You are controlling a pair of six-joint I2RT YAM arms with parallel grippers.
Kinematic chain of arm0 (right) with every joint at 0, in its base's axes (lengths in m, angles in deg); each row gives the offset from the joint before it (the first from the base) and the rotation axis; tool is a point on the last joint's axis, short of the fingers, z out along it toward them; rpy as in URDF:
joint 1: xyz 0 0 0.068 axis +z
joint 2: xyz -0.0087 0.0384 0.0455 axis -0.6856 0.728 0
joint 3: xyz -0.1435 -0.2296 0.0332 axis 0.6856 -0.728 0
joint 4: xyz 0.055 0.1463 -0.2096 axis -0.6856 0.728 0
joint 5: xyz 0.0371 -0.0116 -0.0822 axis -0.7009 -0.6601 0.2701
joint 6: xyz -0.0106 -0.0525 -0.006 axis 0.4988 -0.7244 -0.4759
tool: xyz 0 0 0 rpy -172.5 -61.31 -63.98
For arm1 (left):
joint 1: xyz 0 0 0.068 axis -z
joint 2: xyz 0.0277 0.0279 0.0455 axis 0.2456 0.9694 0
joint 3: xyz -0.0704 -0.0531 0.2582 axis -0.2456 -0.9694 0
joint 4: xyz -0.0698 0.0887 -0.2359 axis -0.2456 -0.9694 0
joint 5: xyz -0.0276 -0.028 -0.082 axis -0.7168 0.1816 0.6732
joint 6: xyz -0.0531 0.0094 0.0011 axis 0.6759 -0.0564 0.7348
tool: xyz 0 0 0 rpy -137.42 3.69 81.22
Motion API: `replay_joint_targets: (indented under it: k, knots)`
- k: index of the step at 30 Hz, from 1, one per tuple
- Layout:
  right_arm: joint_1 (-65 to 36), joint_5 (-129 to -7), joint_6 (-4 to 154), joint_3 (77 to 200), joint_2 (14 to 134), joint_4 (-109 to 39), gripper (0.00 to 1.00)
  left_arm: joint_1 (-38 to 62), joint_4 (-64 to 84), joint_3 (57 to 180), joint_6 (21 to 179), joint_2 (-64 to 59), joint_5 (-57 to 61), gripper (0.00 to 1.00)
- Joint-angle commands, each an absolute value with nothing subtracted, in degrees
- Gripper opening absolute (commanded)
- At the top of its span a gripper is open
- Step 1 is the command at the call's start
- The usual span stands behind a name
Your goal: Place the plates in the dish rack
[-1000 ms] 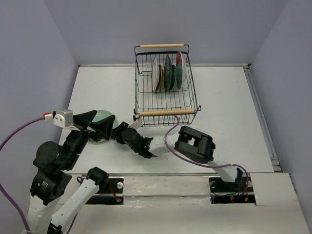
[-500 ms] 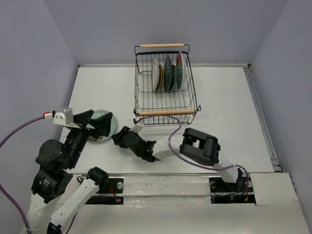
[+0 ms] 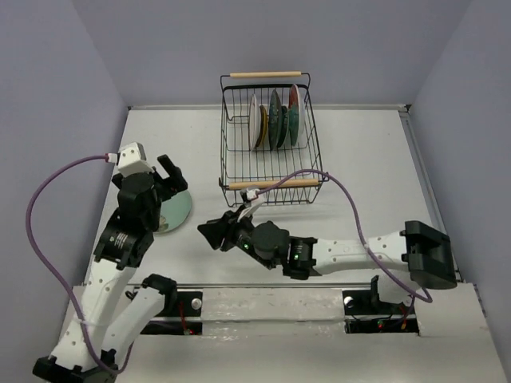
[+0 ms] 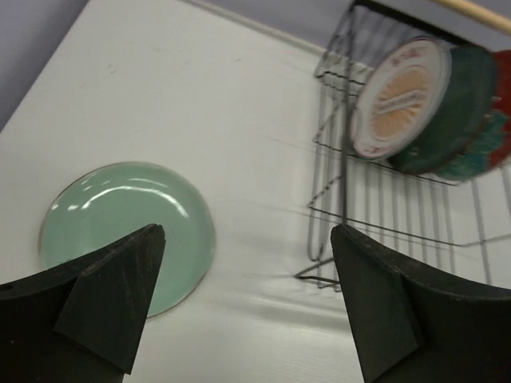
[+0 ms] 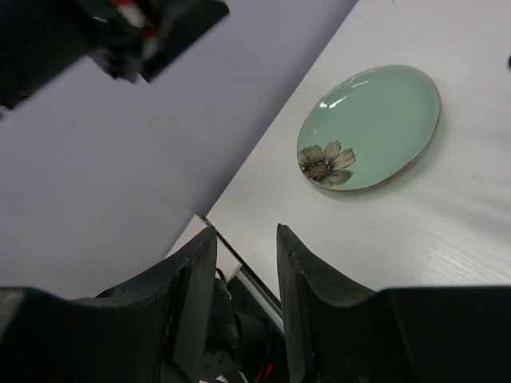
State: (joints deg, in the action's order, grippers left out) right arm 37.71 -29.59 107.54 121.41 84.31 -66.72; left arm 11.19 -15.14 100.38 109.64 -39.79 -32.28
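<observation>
1. The bench (image 3: 359, 159) carries all the items.
2. The dish rack (image 3: 271, 163) stands beyond the right hand and to the right of the left hand.
3. The right arm stretches raised across the bench to the left. Its right hand (image 3: 209, 233) is narrow and has nothing between the fingers.
4. The left arm is raised. Its left hand (image 3: 171, 177) tilts downward, spread wide and empty.
5. The racked plates (image 3: 275, 120) stand on edge, well beyond both hands.
6. The mint plate (image 3: 177, 209) lies flat just below the left hand, apart from the right hand.
</observation>
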Motion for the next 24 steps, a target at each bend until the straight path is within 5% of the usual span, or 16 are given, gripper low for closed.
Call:
replay_joint_targets:
  k: [1,3,9,24]
  knots:
    - [37.3,-32.6,100.3,116.4,77.2,-60.4,0.42,-6.8,-14.4,95.6,114.0,-37.6,-20.9,0.99]
    - [37.3,-34.1,98.3,115.8,73.3,-57.4,0.42,-21.2,-14.1,92.9,113.5,-36.7,-10.8,0.99]
    - [37.3,-35.6,96.5,112.6,68.0,-52.9,0.43,-31.1,-14.5,85.2,120.2,-32.4,-7.5,0.99]
    - [33.0,-35.2,91.6,108.4,60.1,-52.0,0.44,-40.6,-4.5,75.8,128.1,-14.8,1.6,0.93]
